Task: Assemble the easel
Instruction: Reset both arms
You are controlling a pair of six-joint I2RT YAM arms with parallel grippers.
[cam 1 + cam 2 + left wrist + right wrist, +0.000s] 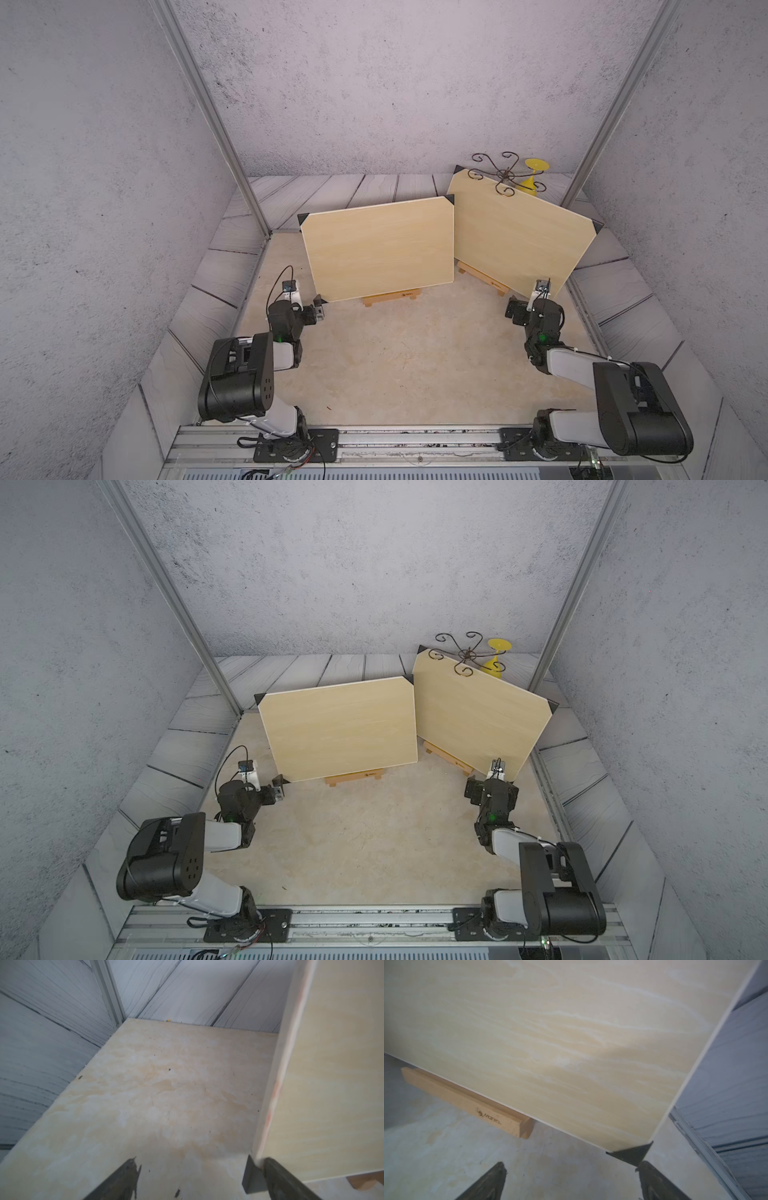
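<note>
Two pale wooden boards with black corner caps lean on small wooden easels in both top views. The left board [378, 249] rests on an easel ledge [390, 297]; the right board [519, 232] rests on another ledge [484, 280]. My left gripper [319, 309] is open at the left board's lower left corner; in the left wrist view one finger sits by the black cap [252, 1176] of the board [332, 1064]. My right gripper [513, 309] is open near the right board's lower right corner [631, 1154], holding nothing.
A black scrolled wire stand [505, 174] and a yellow glass [534, 174] stand behind the right board at the back. Sloped grey panel walls [216, 274] and aluminium posts [245, 187] enclose the beige table [395, 353].
</note>
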